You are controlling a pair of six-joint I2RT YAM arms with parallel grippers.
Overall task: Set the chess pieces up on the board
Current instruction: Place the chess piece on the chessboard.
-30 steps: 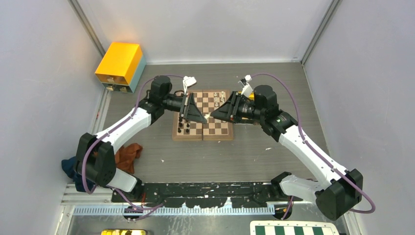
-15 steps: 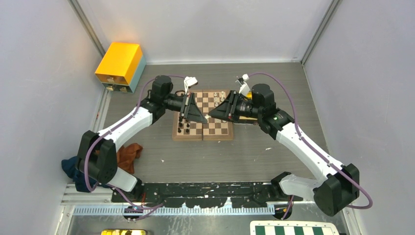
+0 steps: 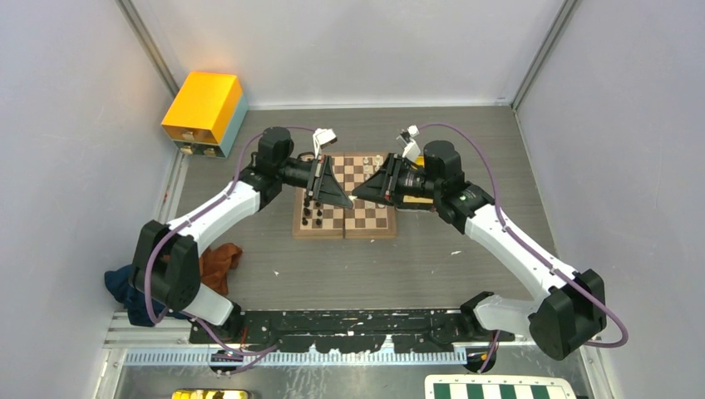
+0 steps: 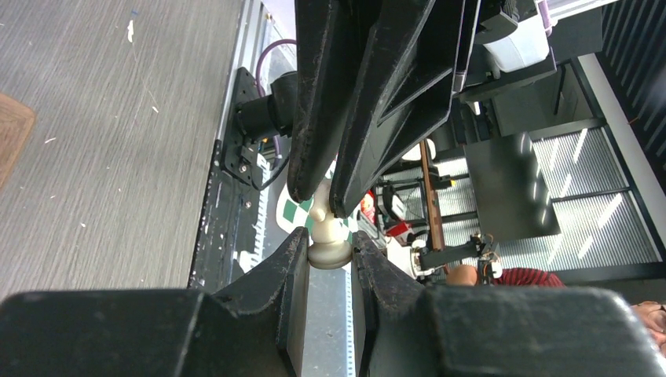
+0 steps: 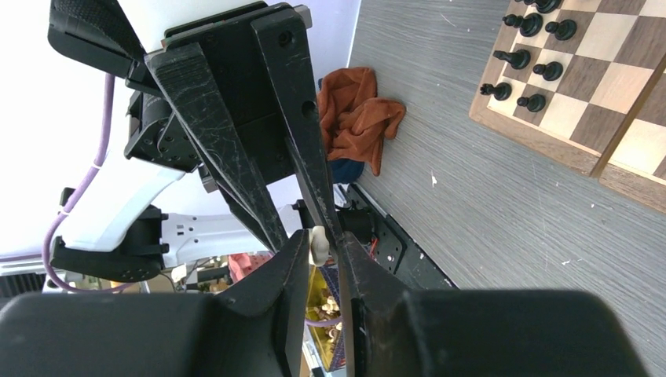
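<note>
The wooden chessboard (image 3: 366, 220) lies mid-table and also shows in the right wrist view (image 5: 597, 102). Black pieces (image 3: 312, 212) stand on its left side (image 5: 526, 59). Both grippers meet tip to tip above the board's seam. My left gripper (image 3: 348, 202) is shut on the base of a cream-white piece (image 4: 328, 243). My right gripper (image 3: 357, 195) comes from the other side (image 4: 322, 200); its jaws stand narrowly apart around the piece's head (image 5: 318, 245). I cannot see it gripping the piece.
A yellow box (image 3: 204, 108) stands at the far left corner. An orange cloth (image 3: 218, 262) lies left of the board. A green-and-white checkered board (image 3: 495, 389) and a gold tray (image 3: 208, 394) sit at the near edge.
My right arm has moved left, bringing its fingertips up to the left gripper's tips and around the white piece. The left arm has barely moved.
</note>
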